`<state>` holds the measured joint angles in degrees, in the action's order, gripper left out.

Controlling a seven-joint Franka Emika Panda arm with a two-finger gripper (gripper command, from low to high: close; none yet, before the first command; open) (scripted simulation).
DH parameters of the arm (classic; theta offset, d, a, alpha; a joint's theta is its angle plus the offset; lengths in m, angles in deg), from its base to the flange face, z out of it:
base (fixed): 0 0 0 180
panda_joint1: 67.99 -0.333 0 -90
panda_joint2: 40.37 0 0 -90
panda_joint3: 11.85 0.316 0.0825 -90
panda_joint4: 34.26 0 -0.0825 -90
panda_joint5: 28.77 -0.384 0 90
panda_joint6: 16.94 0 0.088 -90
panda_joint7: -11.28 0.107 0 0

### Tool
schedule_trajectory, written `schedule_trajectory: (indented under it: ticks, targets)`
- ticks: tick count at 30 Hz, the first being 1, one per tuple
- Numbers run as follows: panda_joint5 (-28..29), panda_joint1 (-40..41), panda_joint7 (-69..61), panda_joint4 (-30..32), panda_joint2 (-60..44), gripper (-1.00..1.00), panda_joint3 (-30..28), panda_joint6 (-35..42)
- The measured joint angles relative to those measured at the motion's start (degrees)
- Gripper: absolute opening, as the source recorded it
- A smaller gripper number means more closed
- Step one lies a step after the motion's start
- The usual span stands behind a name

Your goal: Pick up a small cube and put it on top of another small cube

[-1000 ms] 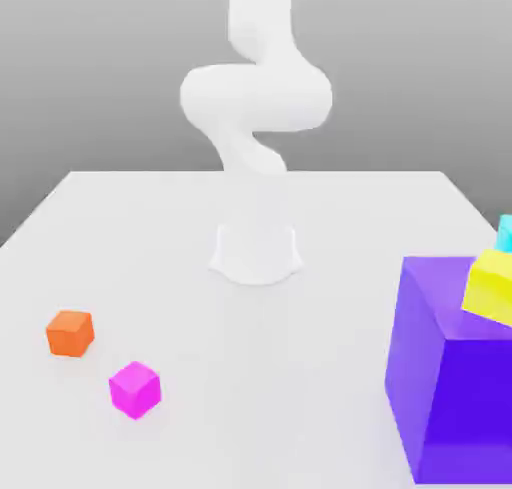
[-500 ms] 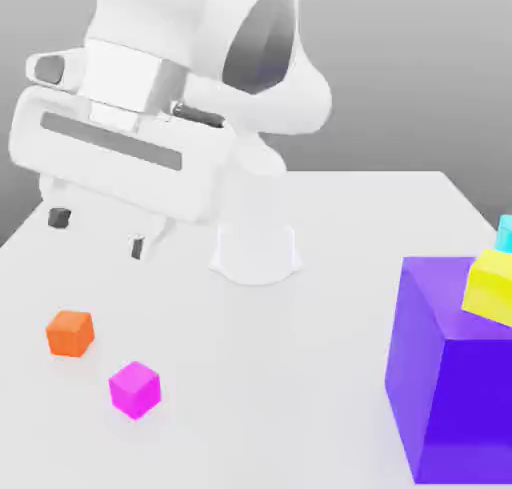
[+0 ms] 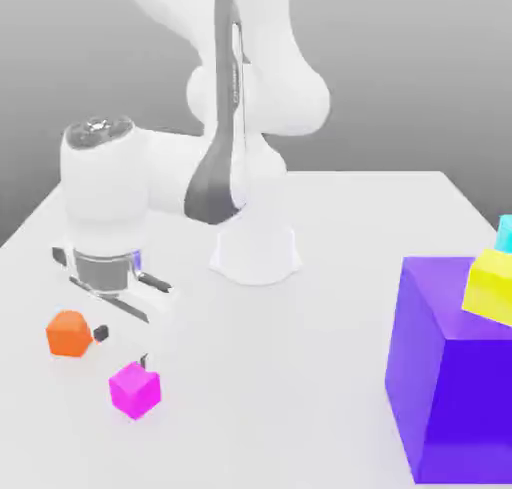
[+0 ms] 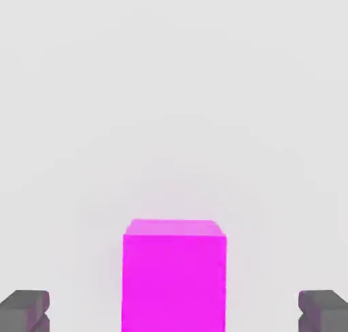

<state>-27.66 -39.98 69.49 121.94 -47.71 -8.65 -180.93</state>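
Exterior view: the gripper points down at the white table on the exterior view's left, its jaws spread wide and holding nothing. One dark fingertip sits just beside the small orange cube; the other hangs just above the small magenta-pink cube, and whether it touches the cube cannot be told. The magenta-pink cube rests on the table, near the orange one. In the hand view the magenta-pink cube lies between the two grey fingertips, with clear gaps on both sides. Well apart, on the exterior view's right, a large purple block carries a yellow block, tilted, with the small cyan cube just behind it at the picture's edge.
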Motion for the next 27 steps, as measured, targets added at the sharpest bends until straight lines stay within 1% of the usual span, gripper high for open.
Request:
schedule_trajectory:
  ticks: [3, 8, 9, 16, 22, 27]
  targets:
    - [-0.2, 0.0, 0.0, -0.7, -3.5, 0.00, 0.0, -2.9]
    - [1.2, -1.0, 0.9, -1.7, -9.9, 0.00, -1.3, -8.0]
    - [1.5, -1.3, 1.1, -1.9, -11.1, -1.00, -1.8, -8.9]
    - [1.7, -1.4, 1.3, -1.9, -11.3, -1.00, -1.8, -9.1]
    - [0.1, 0.2, 0.3, -0.8, -4.5, -1.00, 0.1, -3.8]
    - [0.0, 0.4, 0.1, 0.5, 1.3, -1.00, 0.4, 1.1]
